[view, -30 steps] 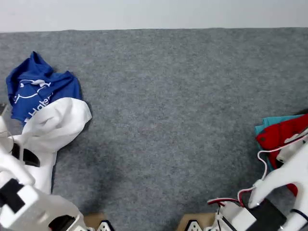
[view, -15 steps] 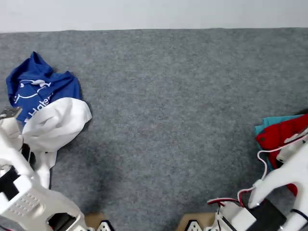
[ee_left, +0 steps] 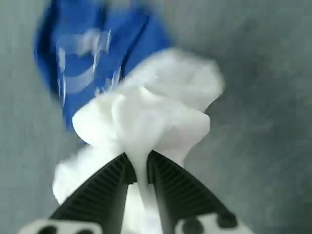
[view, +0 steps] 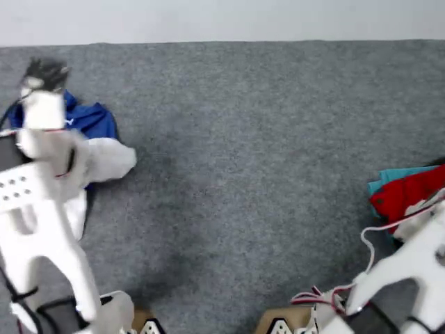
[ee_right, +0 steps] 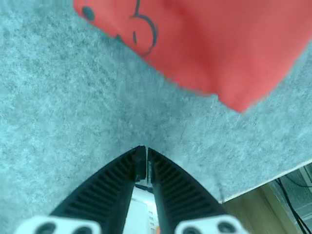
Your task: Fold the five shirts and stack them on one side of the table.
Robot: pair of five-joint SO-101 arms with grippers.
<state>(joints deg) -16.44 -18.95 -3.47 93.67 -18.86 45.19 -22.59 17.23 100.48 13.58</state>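
Your left gripper (ee_left: 138,168) was clamped on a pinch of the white shirt (ee_left: 161,117), with the cloth squeezed into a narrow ridge between the two ribbed fingers. The rest of the shirt hung in loose, puffy folds, lying partly over the crumpled blue shirt (ee_left: 83,58) at the left side of the grey felt mat (view: 243,139).

The white shirt looked light and completely limp. It would not hold any shape you gave it, and I judged it would drag and cling on the felt instead of sliding. Held by a bunch from its middle, it would most likely drop back as a lump. You would have done better to take it at a shoulder seam or a hem corner, with the other arm on the matching corner, so that it could be spread flat.

Your right gripper (ee_right: 142,156) was closed on nothing, with its fingertips together above bare felt just beside the red shirt (ee_right: 204,44). That red shirt lay flat on top of a teal shirt (view: 389,177) at the right edge of the table, well apart from the white and blue pair.
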